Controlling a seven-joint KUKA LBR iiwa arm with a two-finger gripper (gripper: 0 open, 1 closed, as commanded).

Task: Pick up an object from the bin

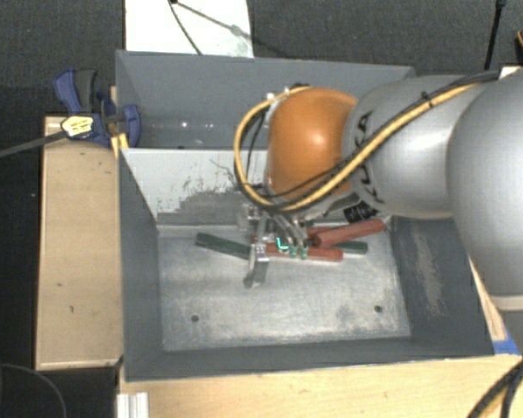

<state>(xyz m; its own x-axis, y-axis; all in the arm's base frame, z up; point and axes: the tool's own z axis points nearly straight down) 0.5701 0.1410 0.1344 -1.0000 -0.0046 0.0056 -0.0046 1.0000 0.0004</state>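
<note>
While the gripper [258,268], whether open or closed cannot be told, hangs low over the floor of the bin [209,312], beside a dark green strip [220,245] and a small heap of red and green pieces [331,249], the step in hand is judged the descent, and next it must close squarely on one piece.

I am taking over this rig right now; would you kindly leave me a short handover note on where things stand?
Gripper: low over the middle of the bin, near the floor; open or shut cannot be told.
Things: a dark green strip lies flat just to its left in the view; a red-brown stick and a second reddish piece lie to its right, close under the wrist.
Done: the arm is down among them.
Left: close on one piece and lift it out.
</note>
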